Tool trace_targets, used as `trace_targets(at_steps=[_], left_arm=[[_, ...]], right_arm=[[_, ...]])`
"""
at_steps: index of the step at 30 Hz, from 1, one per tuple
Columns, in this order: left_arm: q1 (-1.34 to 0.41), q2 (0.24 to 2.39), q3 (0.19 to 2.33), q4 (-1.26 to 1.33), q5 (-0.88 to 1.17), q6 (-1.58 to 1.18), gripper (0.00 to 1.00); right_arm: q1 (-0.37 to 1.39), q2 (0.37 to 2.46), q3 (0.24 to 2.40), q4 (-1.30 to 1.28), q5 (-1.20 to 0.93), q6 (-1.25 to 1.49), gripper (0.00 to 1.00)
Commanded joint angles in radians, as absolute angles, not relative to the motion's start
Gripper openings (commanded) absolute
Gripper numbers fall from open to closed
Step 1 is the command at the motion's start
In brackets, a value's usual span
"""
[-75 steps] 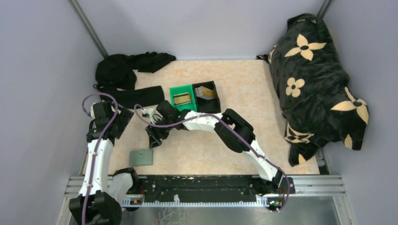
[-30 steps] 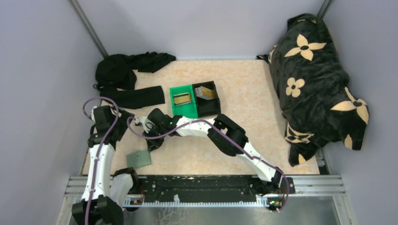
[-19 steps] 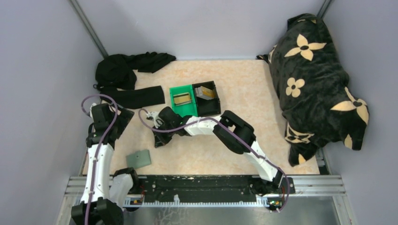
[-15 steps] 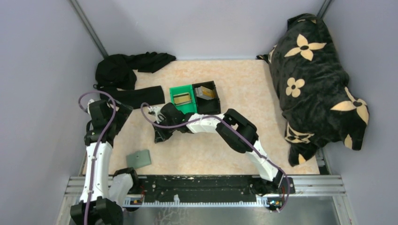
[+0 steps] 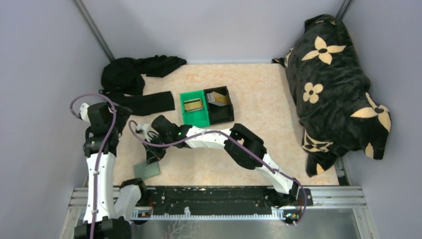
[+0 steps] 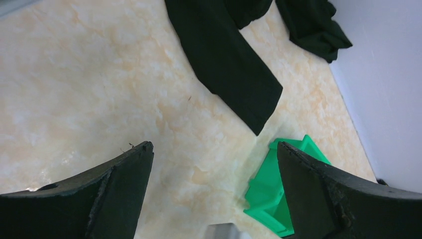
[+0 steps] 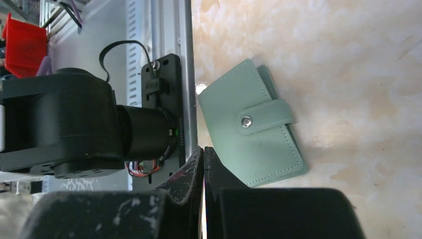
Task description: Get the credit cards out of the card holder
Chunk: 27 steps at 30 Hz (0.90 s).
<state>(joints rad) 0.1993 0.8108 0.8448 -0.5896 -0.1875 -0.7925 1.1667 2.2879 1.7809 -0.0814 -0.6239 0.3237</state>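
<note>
The card holder (image 5: 147, 170) is a grey-green wallet lying shut on the table near the front rail. In the right wrist view its snap strap is fastened across the card holder (image 7: 254, 130). My right gripper (image 5: 151, 155) hangs just behind it, and its shut fingertips (image 7: 203, 149) hold nothing beside the wallet's edge. A tan-gold credit card (image 5: 193, 105) lies in the green bin (image 5: 198, 117), and another card (image 5: 219, 97) lies in the black bin (image 5: 225, 112). My left gripper (image 6: 214, 149) is open and empty over bare table at the far left (image 5: 112, 115).
Black clothing (image 5: 134, 74) is heaped at the back left, with one strip (image 6: 224, 64) reaching toward the green bin (image 6: 276, 199). A large black flowered cushion (image 5: 338, 84) fills the right side. The metal rail (image 5: 214, 199) and the arm bases line the near edge.
My right arm swung away to the right, then came back left and nearer, down to the card holder. Its jaws went from partly open to shut. The left arm drew back toward the left wall.
</note>
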Motion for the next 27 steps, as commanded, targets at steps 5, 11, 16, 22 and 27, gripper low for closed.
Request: trace_targets(at_steps=[5,11,16,22,27], left_arm=[[0.206,0.831,0.968,-0.6,-0.262,-0.784,0.99],[0.205,0.837,0.982,-0.587,-0.234,-0.768,0.99],[0.202,0.826,0.943,-0.569,-0.215,-0.758,0.99],[0.192,0.835,0.892,-0.512,-0.158,-0.731,0.99],[0.179,0.854,0.831,-0.459,-0.086,-0.702,0.99]], right_arm=[[1.172,2.417,1.928,-0.276,-0.659,0.248,0.0],[1.165,2.472,1.947,-0.349,-0.565,0.244,0.0],[1.067,2.348,1.771,-0.235,-0.51,0.293,0.0],[0.926,2.211,1.6,-0.207,-0.438,0.291,0.0],[0.888,2.061,1.473,-0.223,-0.341,0.26,0.0]])
